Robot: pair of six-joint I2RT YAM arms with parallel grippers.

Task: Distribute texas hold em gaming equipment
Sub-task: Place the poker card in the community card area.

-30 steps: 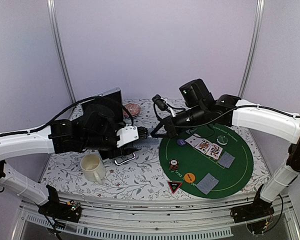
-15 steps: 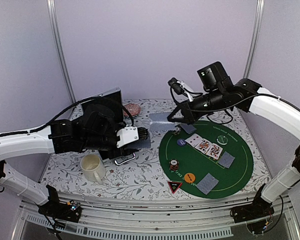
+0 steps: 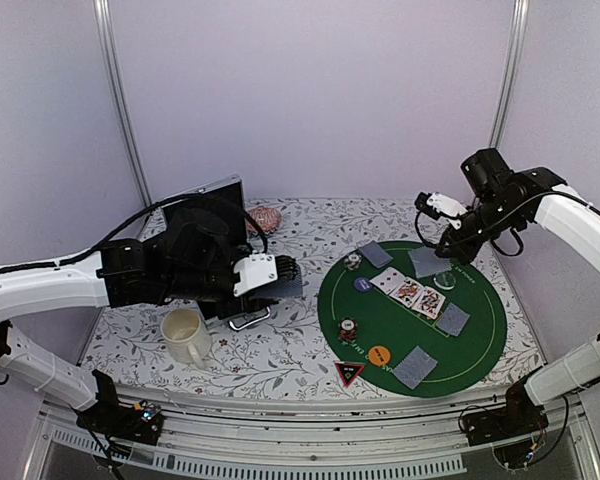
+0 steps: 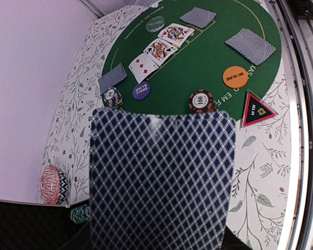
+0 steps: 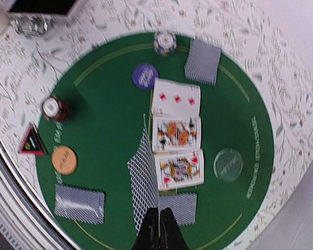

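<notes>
My left gripper [image 3: 288, 269] is shut on a deck of blue-backed playing cards [image 4: 161, 182], which hides its fingers in the left wrist view. High over the far right of the green mat [image 3: 480, 335], my right gripper [image 5: 159, 229] is shut on one card [image 5: 144, 179], seen edge-on. On the mat lie three face-up cards [image 3: 410, 292] and face-down cards [image 3: 375, 254], [image 3: 452, 319], [image 3: 416, 366]. Also there are chip stacks [image 3: 353, 262], [image 3: 348, 329], a purple disc [image 3: 363, 284], an orange disc [image 3: 379, 354], a clear disc [image 3: 444, 279] and a triangle marker [image 3: 349, 373].
A cream mug [image 3: 185, 335] stands at the near left, just below my left arm. A pink striped round object [image 3: 267, 218] lies at the back beside a black case [image 3: 215, 200]. A teal chip stack [image 4: 79, 213] sits by the case.
My right arm has swung from beside the left gripper's deck to the right, high over the mat's far right side with one card in it. The left arm has stayed put.
</notes>
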